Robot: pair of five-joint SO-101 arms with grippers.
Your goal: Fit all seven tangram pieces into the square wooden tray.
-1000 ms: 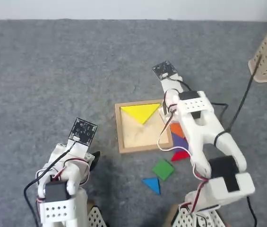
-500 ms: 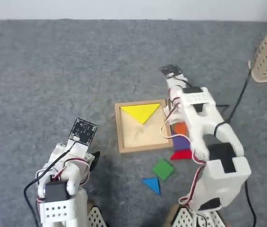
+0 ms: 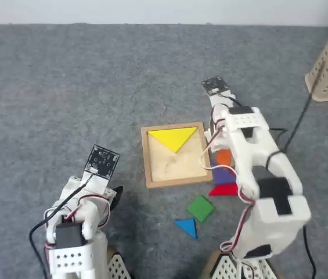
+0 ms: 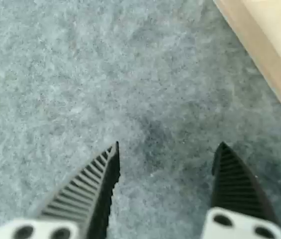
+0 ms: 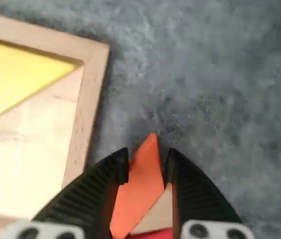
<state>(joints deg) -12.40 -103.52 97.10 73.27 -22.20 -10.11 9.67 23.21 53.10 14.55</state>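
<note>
Leftmost, the left arm sits low over the grey counter (image 3: 65, 87), its end effector (image 4: 167, 149) spread wide with nothing between the jaws, just bare felt beneath. A corner of the square wooden tray (image 3: 146, 160) lies near it but apart. Tray interior is mostly bare wood. Only the yellow triangle (image 3: 172, 138) is seated, flush against the far wall. Below and right of the tray, loose on the felt, are the blue triangle (image 3: 187, 226) and green square (image 3: 199, 207). The red piece (image 3: 224, 189) and purple piece (image 3: 223, 174) lie close under the right arm. The right end effector (image 5: 147, 152) is narrowed onto the orange piece (image 3: 224, 157), pinching it edge to edge just outside the tray's right wall. Whether the piece is clear of the felt cannot be told. Risks from here, as judged: the grip is on a tapering shape, so the piece may swivel or squirt out. Carried low, it could catch the raised rim and shove the tray. Set down skewed, it may ride up on the yellow triangle. The arm could also scatter the purple and red pieces beneath it.
</note>
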